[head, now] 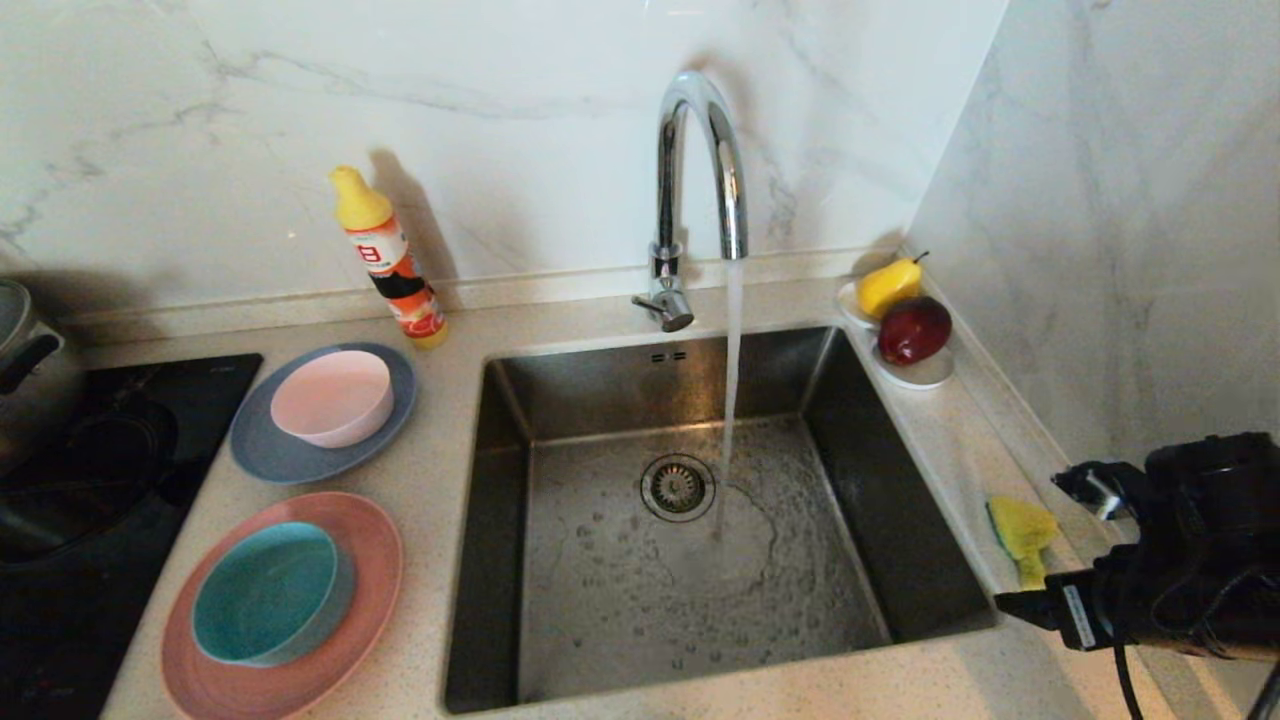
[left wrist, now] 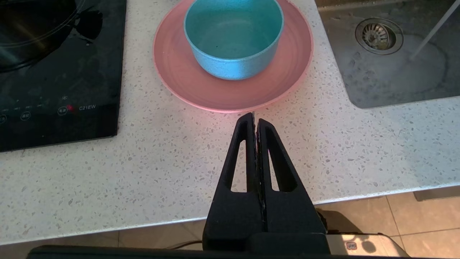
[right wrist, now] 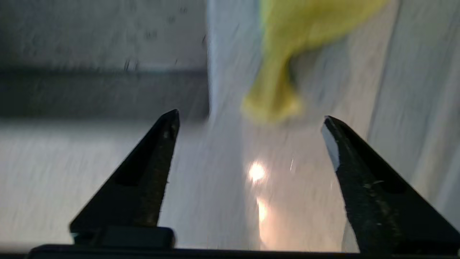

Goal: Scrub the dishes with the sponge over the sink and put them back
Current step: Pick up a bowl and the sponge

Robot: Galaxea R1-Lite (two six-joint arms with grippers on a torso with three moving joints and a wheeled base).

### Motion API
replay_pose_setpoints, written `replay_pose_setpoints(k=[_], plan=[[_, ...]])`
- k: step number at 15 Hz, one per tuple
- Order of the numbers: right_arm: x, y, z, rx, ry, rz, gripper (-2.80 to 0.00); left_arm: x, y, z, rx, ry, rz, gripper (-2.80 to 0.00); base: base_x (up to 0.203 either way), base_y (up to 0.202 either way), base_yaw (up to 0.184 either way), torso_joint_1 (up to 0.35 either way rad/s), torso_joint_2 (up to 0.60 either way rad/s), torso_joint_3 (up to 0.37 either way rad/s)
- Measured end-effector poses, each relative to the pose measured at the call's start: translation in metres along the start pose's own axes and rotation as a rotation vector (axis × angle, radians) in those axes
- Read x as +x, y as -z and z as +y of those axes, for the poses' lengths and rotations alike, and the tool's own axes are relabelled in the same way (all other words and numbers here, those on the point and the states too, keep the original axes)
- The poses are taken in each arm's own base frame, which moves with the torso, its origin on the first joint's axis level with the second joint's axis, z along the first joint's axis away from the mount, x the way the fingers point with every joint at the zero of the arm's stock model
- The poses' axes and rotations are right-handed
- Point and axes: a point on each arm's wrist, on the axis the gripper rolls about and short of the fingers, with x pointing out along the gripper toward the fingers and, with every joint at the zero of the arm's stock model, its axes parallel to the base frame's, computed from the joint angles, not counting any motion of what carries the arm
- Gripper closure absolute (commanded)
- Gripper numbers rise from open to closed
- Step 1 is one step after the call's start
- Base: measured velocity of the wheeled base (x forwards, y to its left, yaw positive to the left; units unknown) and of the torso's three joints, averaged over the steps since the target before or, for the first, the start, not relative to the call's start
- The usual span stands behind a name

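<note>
The yellow sponge lies on the narrow counter strip right of the sink. My right gripper is open just short of the sponge, with nothing between its fingers. Left of the sink, a pale pink bowl sits on a blue-grey plate. In front of them a teal bowl sits on a salmon-pink plate. My left gripper is shut and empty, over the counter near the salmon plate's front edge.
Water runs from the chrome faucet into the basin by the drain strainer. A detergent bottle stands at the back wall. A white dish with a pear and an apple is at the back right. An induction hob lies far left.
</note>
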Motion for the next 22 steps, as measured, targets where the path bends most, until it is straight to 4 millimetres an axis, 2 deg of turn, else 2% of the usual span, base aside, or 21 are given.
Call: replay_pose_setpoints(k=[4, 11, 12, 22], plan=[[0.016, -0.010, -0.004, 0.027, 0.012, 0.010, -2.80, 0.000, 0.000, 0.000, 0.000, 0.000, 0.000, 0.00, 0.000, 0.000, 0.000, 0.000, 0.00, 0.000], [0.021, -0.021, -0.008, 0.038, 0.024, -0.006, -2.80, 0.000, 0.000, 0.000, 0.000, 0.000, 0.000, 0.00, 0.000, 0.000, 0.000, 0.000, 0.00, 0.000], [0.021, -0.021, -0.008, 0.039, 0.024, -0.007, 0.00, 0.000, 0.000, 0.000, 0.000, 0.000, 0.000, 0.00, 0.000, 0.000, 0.000, 0.000, 0.00, 0.000], [0.022, -0.018, -0.008, 0.040, 0.025, 0.005, 0.00, 0.000, 0.000, 0.000, 0.000, 0.000, 0.000, 0.00, 0.000, 0.000, 0.000, 0.000, 0.00, 0.000]])
